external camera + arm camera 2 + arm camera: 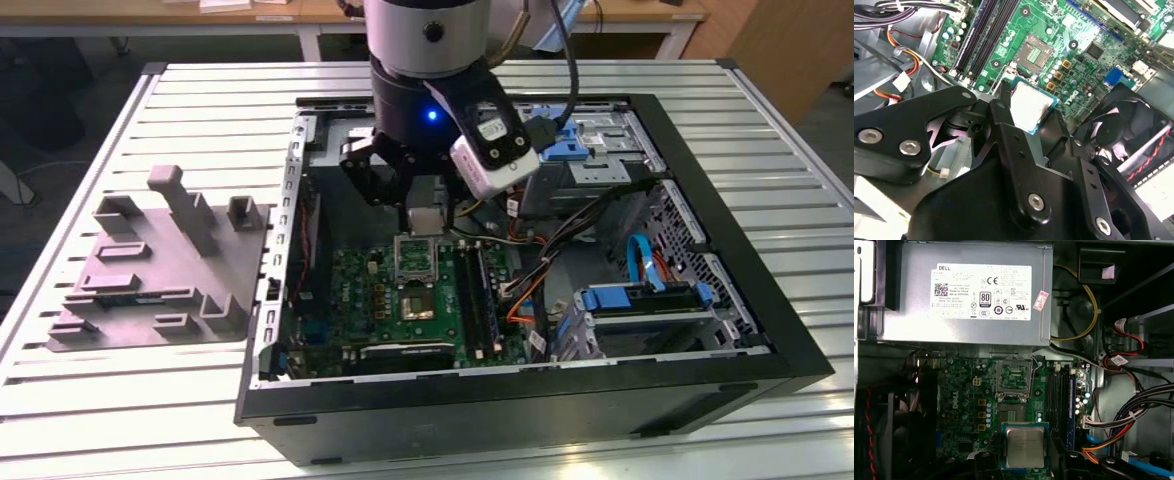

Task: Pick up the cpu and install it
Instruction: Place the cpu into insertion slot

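Claw [422, 212] is closed on cpu [1025, 446], one finger at each of two opposite edges, chip flat, grey metal top facing wrist. We see it hanging inside open computer case [534, 405], above green board [360, 290], not touching. Key relation, as we judge: socket [1013, 412] lies apart from chip, lower and toward near side in exterior view, its metal frame [1013, 376] flipped open on far side. Chip is square, so no long axis; edges look parallel to socket edges.
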Available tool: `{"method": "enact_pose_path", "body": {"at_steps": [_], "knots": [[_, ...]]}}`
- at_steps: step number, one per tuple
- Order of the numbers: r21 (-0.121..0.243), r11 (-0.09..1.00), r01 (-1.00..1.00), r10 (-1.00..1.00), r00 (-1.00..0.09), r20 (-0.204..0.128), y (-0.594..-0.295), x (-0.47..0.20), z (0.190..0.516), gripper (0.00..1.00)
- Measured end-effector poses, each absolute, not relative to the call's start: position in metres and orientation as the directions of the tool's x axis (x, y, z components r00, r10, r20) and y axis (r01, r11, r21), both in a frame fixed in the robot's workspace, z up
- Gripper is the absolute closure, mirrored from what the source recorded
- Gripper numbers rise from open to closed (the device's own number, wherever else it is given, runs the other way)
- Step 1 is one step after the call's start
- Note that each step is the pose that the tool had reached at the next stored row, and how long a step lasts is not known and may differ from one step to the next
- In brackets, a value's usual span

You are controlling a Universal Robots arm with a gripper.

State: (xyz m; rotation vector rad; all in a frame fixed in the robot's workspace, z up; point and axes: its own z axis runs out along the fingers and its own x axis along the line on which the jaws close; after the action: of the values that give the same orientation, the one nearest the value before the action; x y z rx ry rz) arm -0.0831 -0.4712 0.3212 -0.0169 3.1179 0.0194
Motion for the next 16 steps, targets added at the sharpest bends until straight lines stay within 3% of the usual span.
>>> {"method": "enact_pose_path", "body": {"at_steps": [16], "knots": [[0.009, 1.000, -0.011, -0.011, -1.000, -0.024, -0.481, -0.083, 0.305, 0.53]]}}
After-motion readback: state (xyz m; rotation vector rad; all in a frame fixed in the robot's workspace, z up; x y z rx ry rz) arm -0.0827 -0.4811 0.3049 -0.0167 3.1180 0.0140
